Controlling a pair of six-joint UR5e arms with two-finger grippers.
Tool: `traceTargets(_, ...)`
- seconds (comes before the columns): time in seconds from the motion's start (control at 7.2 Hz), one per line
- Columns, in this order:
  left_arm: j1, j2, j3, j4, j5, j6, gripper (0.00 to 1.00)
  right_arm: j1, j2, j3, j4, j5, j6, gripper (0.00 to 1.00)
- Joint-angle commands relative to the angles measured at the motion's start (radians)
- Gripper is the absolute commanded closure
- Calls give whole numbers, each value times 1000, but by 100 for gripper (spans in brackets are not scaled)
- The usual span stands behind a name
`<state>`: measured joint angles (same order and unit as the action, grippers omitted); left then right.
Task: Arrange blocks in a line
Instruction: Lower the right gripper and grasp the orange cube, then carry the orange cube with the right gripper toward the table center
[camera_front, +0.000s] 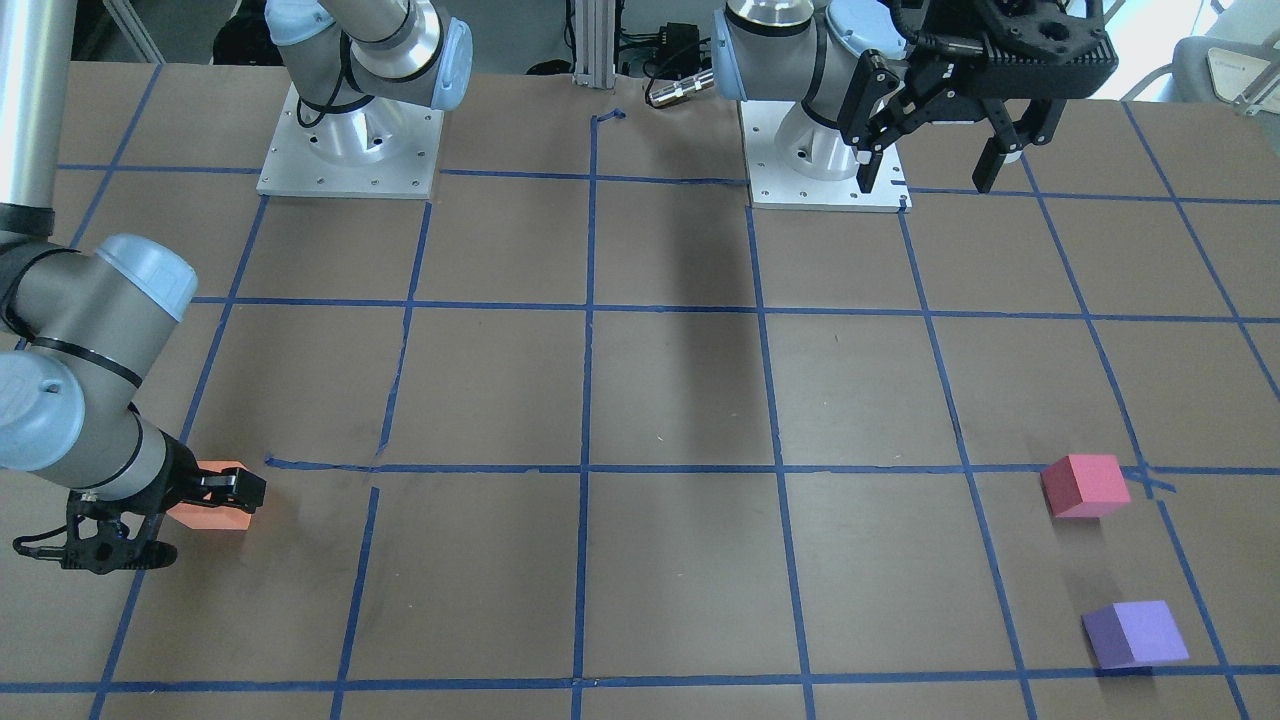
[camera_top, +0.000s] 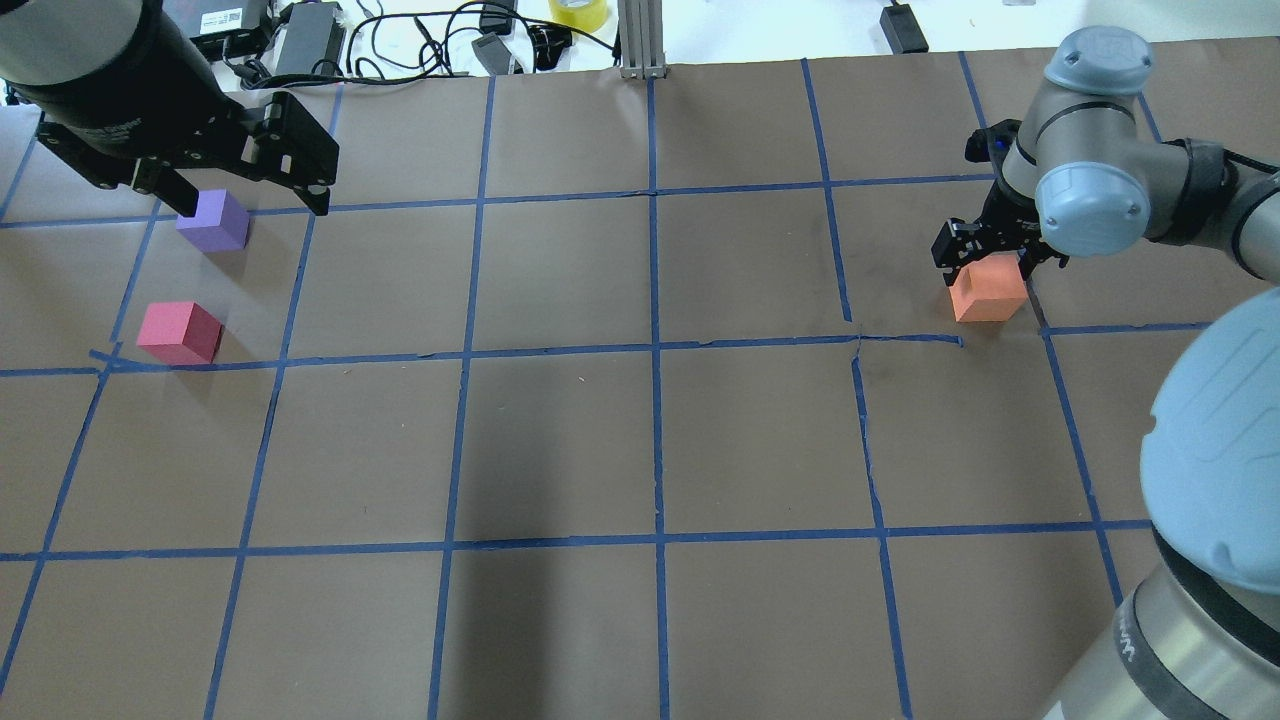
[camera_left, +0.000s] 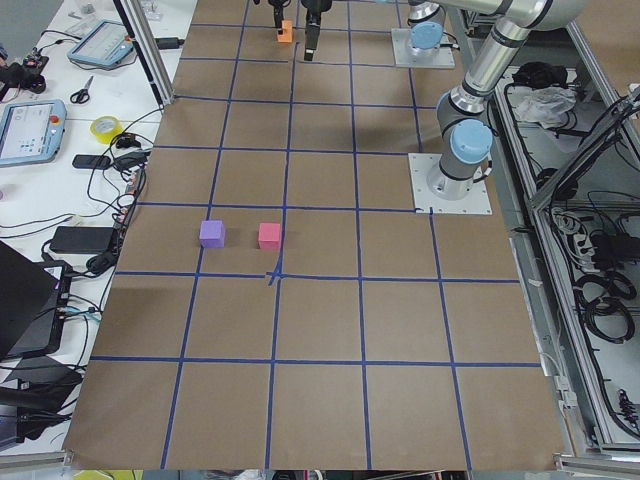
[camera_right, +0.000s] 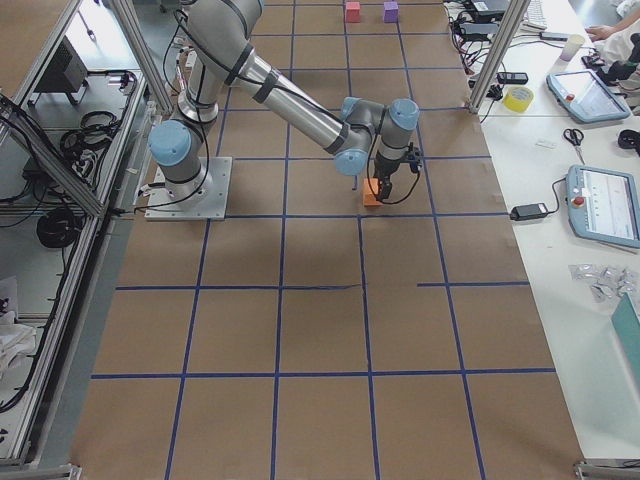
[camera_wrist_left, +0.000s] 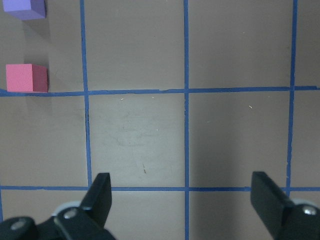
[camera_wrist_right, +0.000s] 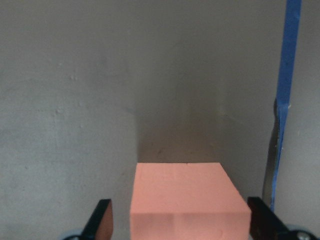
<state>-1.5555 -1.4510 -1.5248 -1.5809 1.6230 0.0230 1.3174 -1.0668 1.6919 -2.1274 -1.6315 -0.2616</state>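
Note:
The orange block (camera_front: 215, 510) (camera_top: 988, 295) rests on the table at the robot's right. My right gripper (camera_top: 990, 262) is lowered over it and open, one finger on each side, as the right wrist view (camera_wrist_right: 183, 222) shows, with a gap at the left finger. The pinkish-red block (camera_front: 1085, 485) (camera_top: 178, 332) and the purple block (camera_front: 1135, 633) (camera_top: 213, 220) sit close together at the robot's far left. My left gripper (camera_front: 930, 175) (camera_wrist_left: 182, 200) is open, empty and raised high above the table near its base.
Blue tape lines (camera_top: 655, 350) mark a grid on the brown table. The two arm base plates (camera_front: 350, 150) (camera_front: 825, 170) stand at the robot's edge. Cables, devices and a yellow tape roll (camera_top: 578, 12) lie beyond the far edge.

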Motion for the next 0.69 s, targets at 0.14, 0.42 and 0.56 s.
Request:
traceTargets(0.14,0,0,0,1,0,0,0,-1,1,-9,23,4,10,100)
traceTargets(0.42,0,0,0,1,0,0,0,20,-65,-50,72,19,56,100)
traceTargets(0.56,0,0,0,1,1,0,0,73,-94,-95,161,39,144,100)
